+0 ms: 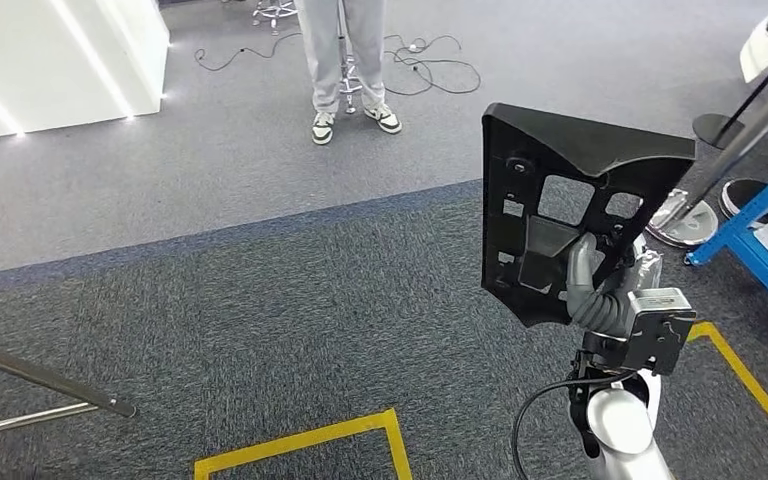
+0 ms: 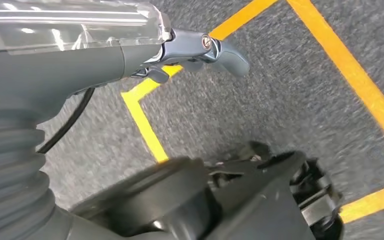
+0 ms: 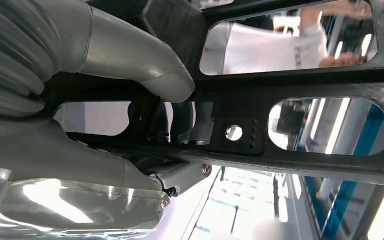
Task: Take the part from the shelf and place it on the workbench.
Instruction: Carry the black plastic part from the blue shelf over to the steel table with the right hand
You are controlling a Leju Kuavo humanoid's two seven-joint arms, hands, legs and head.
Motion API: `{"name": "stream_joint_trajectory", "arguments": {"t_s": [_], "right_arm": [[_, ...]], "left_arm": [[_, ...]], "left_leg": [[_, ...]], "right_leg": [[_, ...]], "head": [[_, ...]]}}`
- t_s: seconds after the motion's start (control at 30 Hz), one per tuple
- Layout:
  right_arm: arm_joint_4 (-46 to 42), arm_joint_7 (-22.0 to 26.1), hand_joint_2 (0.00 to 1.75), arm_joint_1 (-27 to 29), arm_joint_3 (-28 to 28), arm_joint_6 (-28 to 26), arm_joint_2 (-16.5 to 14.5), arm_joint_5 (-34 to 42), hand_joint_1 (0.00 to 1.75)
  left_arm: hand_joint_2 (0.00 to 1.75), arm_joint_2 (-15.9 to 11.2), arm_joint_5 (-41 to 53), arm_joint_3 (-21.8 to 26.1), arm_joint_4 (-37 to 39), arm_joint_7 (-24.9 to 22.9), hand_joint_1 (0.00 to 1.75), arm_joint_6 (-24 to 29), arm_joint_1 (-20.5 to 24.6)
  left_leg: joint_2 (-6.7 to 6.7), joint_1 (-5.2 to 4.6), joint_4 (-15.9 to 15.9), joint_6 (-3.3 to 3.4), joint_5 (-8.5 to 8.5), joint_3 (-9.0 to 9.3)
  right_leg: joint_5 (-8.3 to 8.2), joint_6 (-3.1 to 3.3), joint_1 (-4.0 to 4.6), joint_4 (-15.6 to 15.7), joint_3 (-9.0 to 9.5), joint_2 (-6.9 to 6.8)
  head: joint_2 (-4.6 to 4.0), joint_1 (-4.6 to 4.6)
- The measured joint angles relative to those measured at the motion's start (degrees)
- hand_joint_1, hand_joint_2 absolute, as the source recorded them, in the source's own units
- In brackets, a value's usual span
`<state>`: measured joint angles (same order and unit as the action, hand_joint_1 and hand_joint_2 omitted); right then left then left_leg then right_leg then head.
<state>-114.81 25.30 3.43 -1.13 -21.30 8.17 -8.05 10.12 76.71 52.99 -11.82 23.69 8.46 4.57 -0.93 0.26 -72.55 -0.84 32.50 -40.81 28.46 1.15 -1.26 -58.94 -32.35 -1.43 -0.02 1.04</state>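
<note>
Right robot hand (image 1: pixel 600 290) carried the part (image 1: pixel 570 215), mid-transport.
Fingers were wrapped around the black part's edge, holding it upright above the yellow floor tape (image 1: pixel 305 440); next came finding the bench and lowering it. Left robot hand (image 2: pixel 200 50) held nothing, fingers loosely apart. No legible writing.

The right arm (image 1: pixel 620 425) rises from below with its wrist bent upward, its robot hand (image 1: pixel 592 285) raised and gripping the black part (image 1: pixel 570 190), while the left robot hand (image 2: pixel 200 50) hangs toward the floor, fingers loosely extended, holding nothing.
</note>
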Motion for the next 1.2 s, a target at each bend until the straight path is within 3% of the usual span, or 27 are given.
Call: {"name": "stream_joint_trajectory", "arguments": {"t_s": [0.03,0.07,0.13,0.17,0.23,0.27,0.33,0.4,0.47,0.53,0.57,0.63,0.7,0.77,0.83,0.93,1.07,1.13,1.2], "right_arm": [[0.0,0.0,1.75,0.0,0.0,0.0,0.0,0.0,1.75],[0.0,0.0,1.75,0.0,0.1,-0.1,0.0,-0.1,1.75],[0.0,-0.1,1.75,0.0,0.3,-0.2,0.0,-0.3,1.75],[0.0,-0.1,1.75,0.0,0.4,-0.3,0.0,-0.5,1.75],[-0.1,-0.1,1.75,0.2,0.4,-0.5,0.0,-0.7,1.75],[-0.2,0.0,1.75,0.5,0.5,-0.5,0.1,-0.9,1.75],[-0.5,0.3,1.75,1.2,0.6,-0.7,0.1,-1.2,1.75],[-1.0,0.8,1.75,2.2,0.7,-0.8,0.1,-1.6,1.75],[-1.3,1.2,1.75,3.2,0.8,-0.9,0.0,-1.9,1.75],[-1.4,1.4,1.75,4.0,0.9,-1.0,0.0,-2.0,1.75],[-1.4,1.4,1.75,4.3,1.0,-1.1,0.0,-2.3,1.75],[-1.6,1.8,1.75,4.7,1.1,-1.5,0.0,-3.3,1.75],[-2.2,2.4,1.75,5.1,1.4,-2.0,-0.1,-4.4,1.75],[-3.0,2.9,1.75,5.5,2.0,-2.5,-0.3,-5.2,1.75],[-3.5,3.2,1.75,5.8,2.8,-3.0,-0.4,-5.8,1.75],[-3.7,3.3,1.75,5.8,3.7,-3.5,-0.7,-6.0,1.75],[-3.8,3.3,1.75,5.9,3.8,-3.5,-0.7,-5.8,1.75],[-3.9,3.4,1.75,6.2,4.0,-3.6,-0.8,-5.2,1.75],[-3.9,3.4,1.75,6.4,4.2,-3.5,-1.0,-4.7,1.75]], "left_arm": [[1.75,0.0,0.0,0.0,0.0,0.0,0.0,0.0,0.0],[1.75,0.0,0.0,0.0,0.0,0.0,0.0,0.1,0.0],[1.75,0.0,0.1,0.0,0.0,-0.1,0.0,0.3,0.0],[1.75,-0.1,0.1,0.0,0.0,-0.2,0.0,0.4,-0.2],[1.75,-0.1,0.1,0.0,0.0,-0.3,0.0,0.6,-0.3],[1.75,-0.2,0.1,0.0,0.0,-0.2,0.0,0.7,-0.5],[1.75,-0.2,-0.1,0.0,0.0,-0.2,0.0,0.9,-0.8],[1.75,-0.2,-0.3,0.0,0.0,-0.1,0.0,1.1,-1.0],[1.75,-0.2,-0.5,0.0,0.0,0.0,0.0,1.1,-1.0],[1.75,-0.2,-0.6,0.1,0.0,0.0,0.0,1.1,-0.9],[1.75,-0.2,-0.6,0.1,0.0,0.0,0.0,1.2,-0.9],[1.75,-0.2,-0.6,0.1,0.0,-0.4,0.0,1.5,-0.9],[1.75,-0.3,-0.5,0.1,0.0,-1.1,0.0,2.1,-0.8],[1.75,-0.4,-0.4,0.1,0.0,-2.1,0.0,2.9,-0.6],[1.75,-0.7,-0.4,0.2,0.0,-2.9,0.0,3.5,-0.5],[1.75,-1.1,-0.4,0.3,0.0,-3.5,0.0,4.0,-0.5],[1.75,-1.3,-0.4,0.4,0.0,-3.5,0.0,4.1,-0.5],[1.75,-1.5,-0.6,0.5,0.0,-3.4,0.0,4.3,-0.3],[1.75,-1.8,-1.0,0.8,0.0,-3.2,0.0,4.7,-0.2]], "left_leg": [[0.3,0.09,-2.2,-0.09,0.48,-1.03],[0.48,0.13,-2.3,-0.11,-0.07,-1.03],[1.47,0.09,3.6,0.2,-3.51,2.16],[2.82,-0.16,7.5,0.49,-4.94,4.27],[4.65,-0.77,12.5,1.2,-6.32,6.76],[4.81,-1.07,13.2,1.46,-6.22,6.93],[3.36,-1.06,13.8,2.03,-6.58,6.96],[2.05,-0.75,14.7,2.74,-7.07,7.44],[0.72,-0.61,15.1,3.24,-7.32,7.68],[-0.84,-0.63,15.1,3.37,-7.33,7.66],[-1.64,-0.62,15.0,3.34,-7.31,7.68],[-3.36,-0.52,14.6,3.1,-7.15,7.76],[-4.93,-0.45,13.9,2.55,-6.78,7.51],[-6.17,-0.45,13.5,1.84,-6.62,6.98],[-7.23,-0.36,13.6,1.14,-6.7,6.71],[-5.03,-0.38,12.3,0.47,-5.67,6.38],[-2.44,-0.42,9.4,0.26,-3.82,5.11],[-0.09,-0.27,3.6,0.01,-1.69,2.68],[2.16,-0.27,5.1,0.27,-3.17,4.05]], "right_leg": [[0.11,0.07,0.12,0.0,0.09,-0.89],[0.24,0.08,0.2,0.0,0.21,-1.73],[0.56,-0.06,0.3,0.0,0.65,-3.17],[0.77,-0.25,0.42,0.0,0.89,-3.78],[1.08,-0.77,0.64,0.0,1.17,-4.92],[1.15,-1.07,0.69,0.0,1.24,-5.52],[1.37,-1.72,0.58,0.2,1.57,-6.25],[2.79,-2.24,0.29,-1.6,1.04,-3.58],[6.07,-2.48,0.03,-7.9,-2.14,0.19],[8.12,-2.7,-0.04,-14.4,-5.92,1.28],[7.53,-2.82,-0.11,-15.2,-6.7,1.35],[3.59,-2.99,-0.42,-10.8,-5.19,1.81],[0.37,-3.01,-0.82,-3.9,-2.24,4.12],[-0.17,-2.61,-0.8,-1.2,-1.08,5.4],[-0.27,-1.8,-0.64,-0.9,-0.91,4.16],[-0.45,-0.64,-0.71,-0.2,-0.34,2.54],[-0.38,-0.24,-0.5,-0.2,-0.19,1.86],[-0.06,0.08,-0.02,-0.2,0.04,-0.66],[0.44,0.08,0.38,-0.2,0.53,-3.37]], "head": [[0.0,0.01],[0.0,0.01],[0.0,-0.01],[0.0,-0.01],[0.0,0.03],[0.0,0.04],[0.0,0.08],[0.0,0.1],[0.0,0.17],[0.0,0.21],[0.0,0.21],[0.0,0.21],[0.0,0.21],[0.0,0.18],[0.0,0.15],[0.0,0.06],[0.0,-0.09],[0.0,-0.18],[0.0,-0.17]]}}
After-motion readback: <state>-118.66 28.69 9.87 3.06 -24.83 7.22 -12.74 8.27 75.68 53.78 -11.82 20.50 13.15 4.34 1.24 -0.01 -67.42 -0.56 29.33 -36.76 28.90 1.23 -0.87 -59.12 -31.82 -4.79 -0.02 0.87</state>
